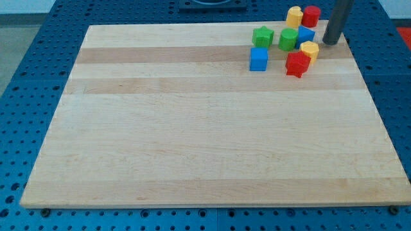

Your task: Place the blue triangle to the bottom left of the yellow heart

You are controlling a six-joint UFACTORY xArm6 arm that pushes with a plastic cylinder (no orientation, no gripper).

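The blue triangle (306, 34) sits in a tight cluster at the board's top right, partly hidden behind a green block (288, 39) on its left and a yellow block (309, 50) just below it. A second yellow block (295, 16), rounded and possibly the heart, stands above the triangle at the board's top edge, next to a red block (311, 15). I cannot tell for sure which yellow block is the heart. My tip (331, 43) rests on the board just right of the blue triangle, a small gap away, touching no block.
A green star (262, 36) lies left of the green block. A blue cube (258, 59) sits below the star. A red star (297, 64) touches the lower yellow block. The wooden board (192, 128) lies on a blue pegboard table.
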